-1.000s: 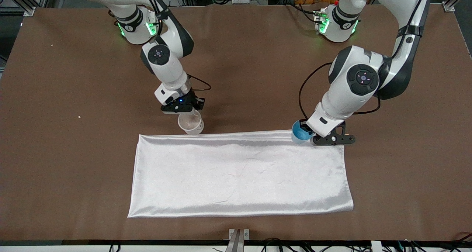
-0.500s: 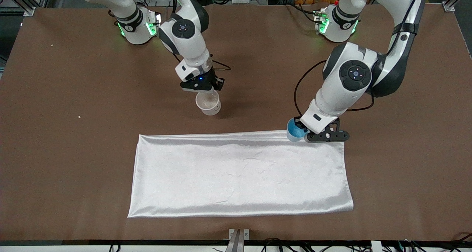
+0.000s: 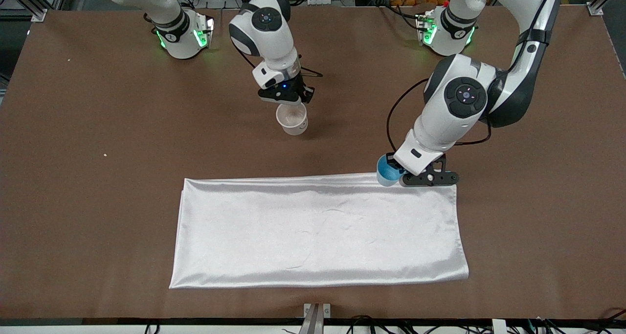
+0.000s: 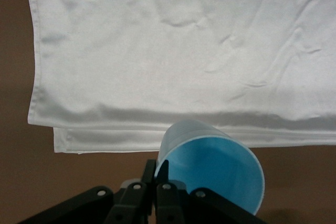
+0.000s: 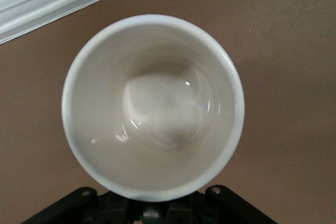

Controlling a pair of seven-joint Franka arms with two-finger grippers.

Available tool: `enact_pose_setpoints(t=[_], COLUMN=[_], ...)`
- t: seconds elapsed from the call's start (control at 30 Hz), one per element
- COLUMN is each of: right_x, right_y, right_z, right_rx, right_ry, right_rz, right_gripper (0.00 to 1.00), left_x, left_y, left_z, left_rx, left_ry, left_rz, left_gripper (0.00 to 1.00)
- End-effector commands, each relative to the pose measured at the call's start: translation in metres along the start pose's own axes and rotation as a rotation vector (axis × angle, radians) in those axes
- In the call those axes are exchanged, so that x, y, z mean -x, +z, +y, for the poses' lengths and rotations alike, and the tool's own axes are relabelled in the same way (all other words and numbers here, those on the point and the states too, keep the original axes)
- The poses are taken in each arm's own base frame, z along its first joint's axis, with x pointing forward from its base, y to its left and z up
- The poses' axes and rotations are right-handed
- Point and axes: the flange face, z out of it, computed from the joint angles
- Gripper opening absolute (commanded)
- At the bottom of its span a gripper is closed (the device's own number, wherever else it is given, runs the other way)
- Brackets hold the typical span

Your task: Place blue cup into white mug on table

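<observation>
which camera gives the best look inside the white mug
The right wrist view: it looks straight down into the white mug, showing an empty inside. The front view shows it small, under the right gripper. The left wrist view misses it.

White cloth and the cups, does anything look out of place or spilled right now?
Nothing spilled. The white mug, held by the right gripper, looks empty inside. The left gripper holds the blue cup, also empty, over the white cloth's edge. The cloth lies flat with mild wrinkles.
</observation>
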Motion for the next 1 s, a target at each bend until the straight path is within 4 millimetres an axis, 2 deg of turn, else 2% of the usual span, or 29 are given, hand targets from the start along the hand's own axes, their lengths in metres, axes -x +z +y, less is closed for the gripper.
enact_pose_setpoints(t=[0.0, 0.33, 0.5, 0.77, 0.8, 0.83, 0.97], right_x=[0.008, 0.018, 0.015, 0.010, 0.009, 0.006, 0.000], right_y=[0.018, 0.055, 0.070, 0.082, 0.081, 0.080, 0.075], right_z=[-0.015, -0.030, -0.031, -0.040, -0.041, -0.040, -0.043], right_rx=[0.017, 0.044, 0.065, 0.073, 0.071, 0.071, 0.067], right_ry=[0.020, 0.027, 0.025, 0.050, 0.057, 0.069, 0.125], right_rz=[-0.010, -0.016, 0.001, 0.031, 0.032, 0.033, 0.038], right_gripper=[0.00, 0.00, 0.00, 0.00, 0.05, 0.17, 0.94], left_x=[0.000, -0.004, -0.004, -0.004, -0.003, -0.003, -0.002], left_y=[-0.002, 0.006, 0.009, 0.007, 0.007, 0.007, 0.004], left_z=[0.000, -0.005, -0.005, -0.005, -0.004, -0.004, -0.002], left_rx=[-0.024, -0.029, -0.031, -0.030, -0.030, -0.030, -0.029], left_ry=[-0.014, -0.022, -0.022, -0.022, -0.022, -0.022, -0.020], left_rz=[0.001, -0.009, -0.013, -0.010, -0.010, -0.010, -0.007], left_gripper=[0.00, 0.00, 0.00, 0.00, 0.00, 0.00, 0.00])
